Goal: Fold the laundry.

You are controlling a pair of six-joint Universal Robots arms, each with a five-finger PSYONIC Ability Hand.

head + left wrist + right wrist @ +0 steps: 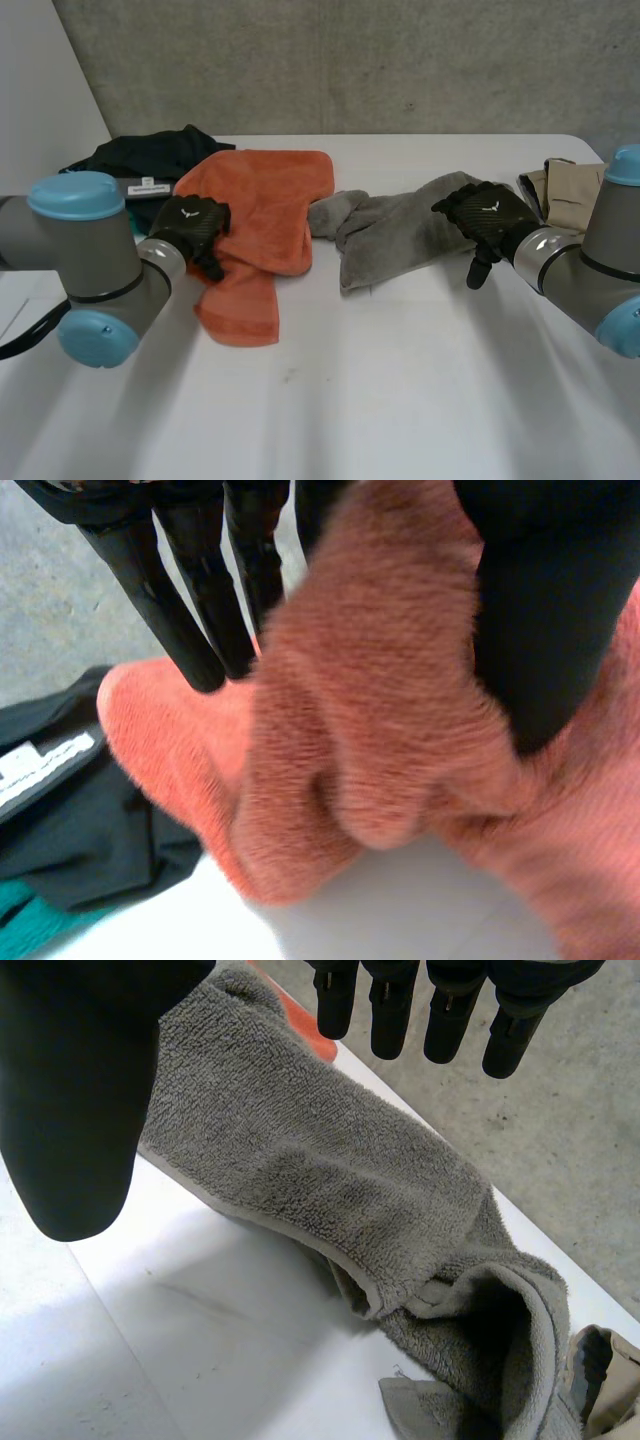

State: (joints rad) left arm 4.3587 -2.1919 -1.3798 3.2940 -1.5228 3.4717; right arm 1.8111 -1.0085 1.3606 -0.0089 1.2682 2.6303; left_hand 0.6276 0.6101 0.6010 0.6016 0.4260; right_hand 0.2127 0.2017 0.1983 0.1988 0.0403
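One fuzzy orange towel [265, 200] is pinched in my left hand [190, 225]; my right hand [485, 212], fingers straight, hangs over a crumpled grey towel [395, 235].

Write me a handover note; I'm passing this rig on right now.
Left hand: partly closed, pinching a bunched fold at the left edge of the orange towel.
Right hand: open over the right end of the grey towel, not gripping it.
Dark garment lies behind the orange towel; beige garment is at the table's right end.
Done: nothing looks folded.
Left: all four pieces.
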